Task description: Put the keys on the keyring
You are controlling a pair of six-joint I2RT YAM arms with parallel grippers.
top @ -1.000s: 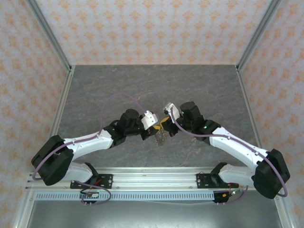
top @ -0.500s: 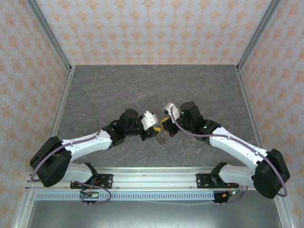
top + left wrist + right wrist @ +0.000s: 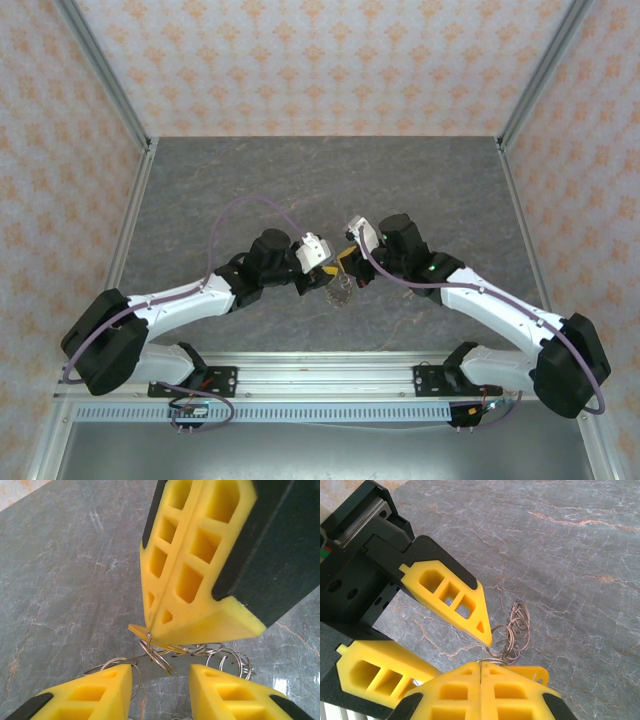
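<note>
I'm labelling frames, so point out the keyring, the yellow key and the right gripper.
keyring (image 3: 516, 630): right wrist view, on its wire loops.
yellow key (image 3: 533, 672): right wrist view, on its plastic head.
right gripper (image 3: 480, 669): right wrist view, where its fingertips meet.

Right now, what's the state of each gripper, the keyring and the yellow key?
left gripper: open, beside the keyring, gripping nothing.
right gripper: shut on the yellow key.
yellow key: pinched, head sticking out.
keyring: hanging at the right gripper's tip.
</note>
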